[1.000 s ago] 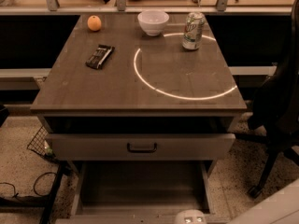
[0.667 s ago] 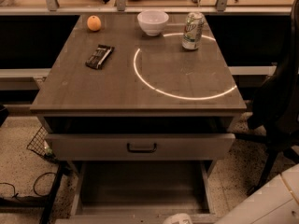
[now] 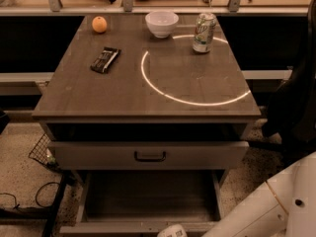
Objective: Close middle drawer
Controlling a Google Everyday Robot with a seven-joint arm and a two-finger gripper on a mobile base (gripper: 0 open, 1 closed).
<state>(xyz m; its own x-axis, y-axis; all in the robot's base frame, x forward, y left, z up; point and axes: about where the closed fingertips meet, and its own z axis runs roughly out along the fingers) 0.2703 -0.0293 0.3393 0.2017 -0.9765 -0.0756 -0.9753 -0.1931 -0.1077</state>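
Two drawers of the grey-brown cabinet (image 3: 98,98) stand open: the upper drawer (image 3: 89,155), with one dark handle (image 3: 149,156), is out a little, and below it the middle drawer (image 3: 148,199) is pulled far out, its bare inside showing. The gripper (image 3: 172,231) sits at the bottom edge, just at that drawer's front rim, with the white arm (image 3: 261,211) to the right; how far it is open cannot be told. On top lie one orange (image 3: 99,24), one white bowl (image 3: 162,23), one soda can (image 3: 204,32), one dark snack packet (image 3: 105,59) and one ring of light (image 3: 192,70).
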